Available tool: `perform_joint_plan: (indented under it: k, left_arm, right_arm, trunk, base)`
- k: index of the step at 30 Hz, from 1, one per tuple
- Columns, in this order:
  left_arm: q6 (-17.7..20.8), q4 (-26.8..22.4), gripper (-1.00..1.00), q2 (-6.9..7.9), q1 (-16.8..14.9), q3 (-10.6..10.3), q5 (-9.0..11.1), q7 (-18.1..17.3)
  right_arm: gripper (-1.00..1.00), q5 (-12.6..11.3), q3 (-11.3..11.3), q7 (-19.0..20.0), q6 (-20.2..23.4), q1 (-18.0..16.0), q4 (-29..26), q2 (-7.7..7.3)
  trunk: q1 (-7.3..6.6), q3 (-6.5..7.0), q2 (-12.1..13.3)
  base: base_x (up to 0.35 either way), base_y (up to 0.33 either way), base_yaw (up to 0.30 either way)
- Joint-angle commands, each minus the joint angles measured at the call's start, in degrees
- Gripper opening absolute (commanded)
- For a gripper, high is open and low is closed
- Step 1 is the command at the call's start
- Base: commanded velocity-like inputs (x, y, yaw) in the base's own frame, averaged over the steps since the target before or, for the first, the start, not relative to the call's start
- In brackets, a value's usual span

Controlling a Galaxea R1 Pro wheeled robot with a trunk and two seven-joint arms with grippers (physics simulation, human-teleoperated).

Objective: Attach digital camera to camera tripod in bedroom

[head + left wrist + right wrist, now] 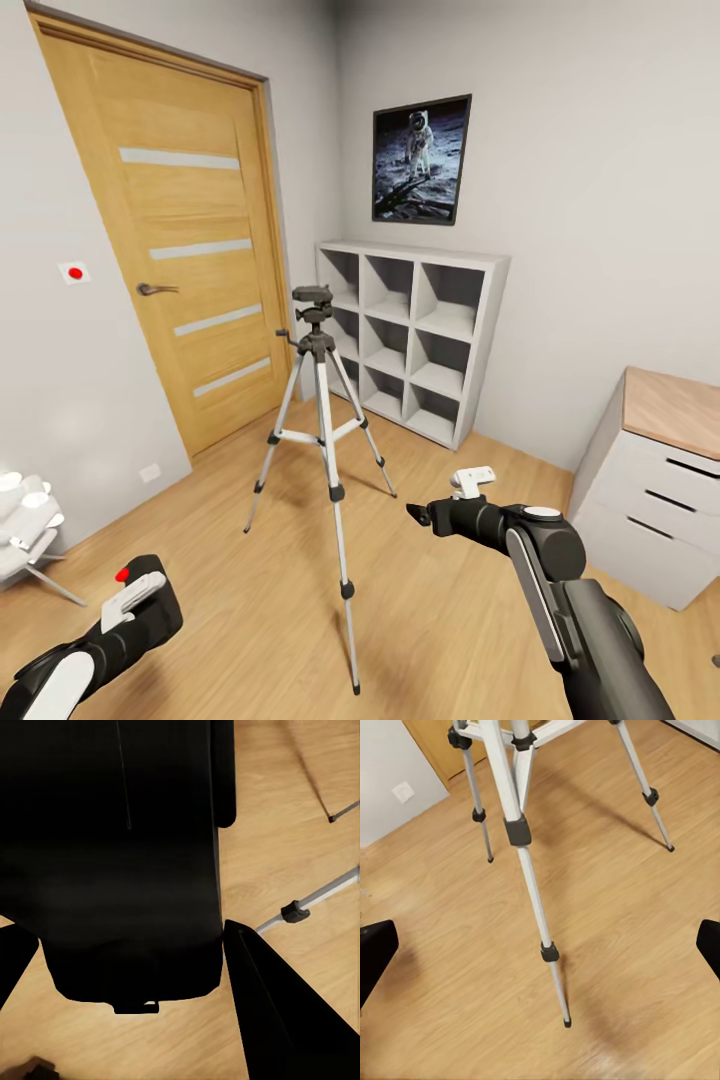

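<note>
The camera tripod (322,400) stands on the wood floor in the middle of the bedroom, its black pan head (313,300) bare on top. Its silver legs also cross the right wrist view (517,829), and parts of two legs show in the left wrist view (300,911). My left gripper (140,610) is low at the left, well short of the tripod. In its wrist view the left gripper (127,930) is shut on the digital camera (112,870), a large black body between the fingers. My right gripper (420,515) hangs open to the right of the tripod's front leg, its fingers (375,952) spread wide.
A wooden door (170,250) with pale stripes is behind the tripod at the left. White cube shelves (410,340) stand against the back wall under a framed astronaut picture (420,160). A white drawer unit (650,490) is at the right, a white chair (25,525) at the far left.
</note>
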Motion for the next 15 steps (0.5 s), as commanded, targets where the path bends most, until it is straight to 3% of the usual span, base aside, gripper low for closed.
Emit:
perform_joint_plan:
  k: [1, 7, 15]
  left_arm:
    - [0.25, 0.03, -1.0, -0.09, -0.04, -0.01, 0.65, 0.44]
    - [0.29, 0.23, -1.0, -1.66, -0.04, 0.1, 0.29, 0.56]
    - [0.23, 0.31, -1.0, -2.54, -0.04, 0.46, -0.03, 0.59]
  right_arm:
    - [1.0, -0.12, -0.06, 1.27, 0.32, -0.09, -0.05, -0.01]
    - [1.0, -0.04, -0.58, 6.93, 1.22, -0.26, -0.05, -0.19]
    - [1.0, 0.06, -0.83, 9.14, 3.48, -0.58, -0.05, -1.11]
  trunk:
    - [-0.22, 0.11, 0.36]
    - [-1.53, 1.18, 2.76]
    - [-3.29, 2.62, 5.97]
  base:
    - [0.0, 0.0, 0.0]
    - [0.0, 0.0, 0.0]
    - [0.0, 0.0, 0.0]
